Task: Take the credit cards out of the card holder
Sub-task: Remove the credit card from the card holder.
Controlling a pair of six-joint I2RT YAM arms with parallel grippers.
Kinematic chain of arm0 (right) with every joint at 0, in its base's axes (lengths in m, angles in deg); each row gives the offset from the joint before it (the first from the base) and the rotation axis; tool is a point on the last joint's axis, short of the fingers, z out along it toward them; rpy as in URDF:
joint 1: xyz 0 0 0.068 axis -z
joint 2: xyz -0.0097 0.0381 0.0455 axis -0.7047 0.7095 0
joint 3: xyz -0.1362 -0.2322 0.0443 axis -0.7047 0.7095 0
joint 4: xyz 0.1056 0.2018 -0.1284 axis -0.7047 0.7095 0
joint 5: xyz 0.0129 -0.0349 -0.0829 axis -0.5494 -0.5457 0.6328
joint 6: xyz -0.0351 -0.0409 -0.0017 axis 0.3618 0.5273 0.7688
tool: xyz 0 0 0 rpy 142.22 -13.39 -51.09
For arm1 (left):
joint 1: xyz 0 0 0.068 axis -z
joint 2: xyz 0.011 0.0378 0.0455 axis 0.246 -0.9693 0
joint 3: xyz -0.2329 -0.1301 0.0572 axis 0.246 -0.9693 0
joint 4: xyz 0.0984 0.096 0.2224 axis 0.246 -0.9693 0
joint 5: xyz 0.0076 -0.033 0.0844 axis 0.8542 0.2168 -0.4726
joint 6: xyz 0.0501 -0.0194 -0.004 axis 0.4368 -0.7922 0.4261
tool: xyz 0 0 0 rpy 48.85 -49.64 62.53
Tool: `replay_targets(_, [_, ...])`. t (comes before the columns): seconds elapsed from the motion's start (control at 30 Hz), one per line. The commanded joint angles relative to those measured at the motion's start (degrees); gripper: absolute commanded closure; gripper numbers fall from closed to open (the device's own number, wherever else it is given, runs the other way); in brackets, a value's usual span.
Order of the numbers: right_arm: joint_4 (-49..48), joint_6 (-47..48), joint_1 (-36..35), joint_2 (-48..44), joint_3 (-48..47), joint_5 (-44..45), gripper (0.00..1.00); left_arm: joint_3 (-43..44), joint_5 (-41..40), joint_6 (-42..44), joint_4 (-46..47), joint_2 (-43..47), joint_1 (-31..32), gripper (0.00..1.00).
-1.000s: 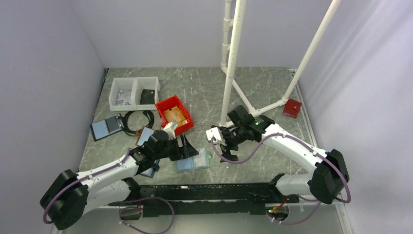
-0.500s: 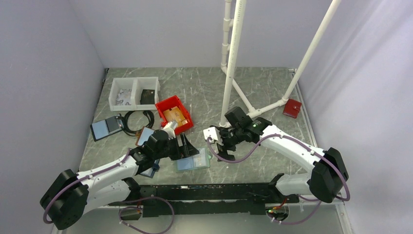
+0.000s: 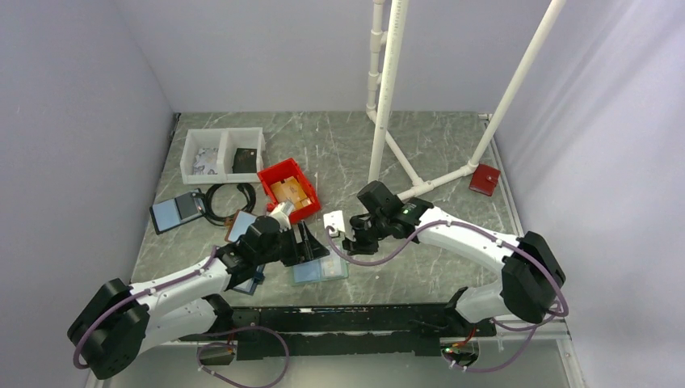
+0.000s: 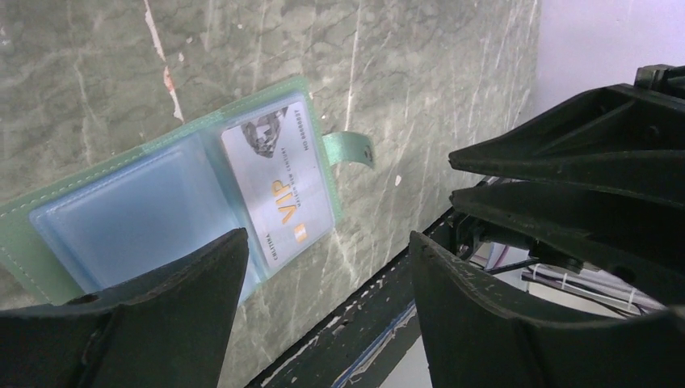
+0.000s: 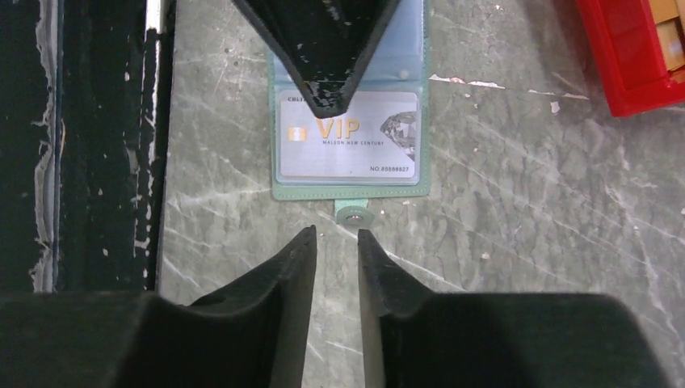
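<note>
Open card holder (image 4: 145, 218) flat on green marble table (image 4: 420, 73), silver VIP card (image 4: 279, 190) in the pocket beside its tab (image 4: 349, 149), left gripper (image 4: 323, 250) spread wide over it, right gripper (image 4: 454, 179) close by, fingers nearly together.

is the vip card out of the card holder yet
No, the VIP card lies flat inside the clear pocket of the open card holder, with the holder's teal edge showing around it.

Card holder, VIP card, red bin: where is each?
card holder (image 4: 121, 214), left wrist view, empty blue pocket
VIP card (image 5: 349, 133), right wrist view, card face
red bin (image 5: 618, 65), right wrist view, side wall
</note>
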Motion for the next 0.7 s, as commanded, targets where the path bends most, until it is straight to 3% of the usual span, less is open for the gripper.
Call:
replay_targets(0.0, [-4.69,-5.97,-0.52,2.31,-0.94,0.12,0.76,-2.25,-0.71,-1.3,3.33,-0.34,0.28,0.26])
replay_targets(0.13, [-5.14,-9.09,-0.52,5.19,-1.67,-0.85,0.84,-3.88,-0.9,-1.86,5.65,-0.42,0.33,0.33])
replay_targets(0.4, [-6.2,-11.66,-0.78,9.11,-2.55,2.03,0.88,-4.31,0.96,-1.43,10.09,-3.67,0.32,0.45])
replay_targets(0.67, [-5.96,-13.38,-1.05,9.14,-5.12,-0.18,0.9,-3.95,1.27,-1.06,11.63,-6.55,0.33,0.46])
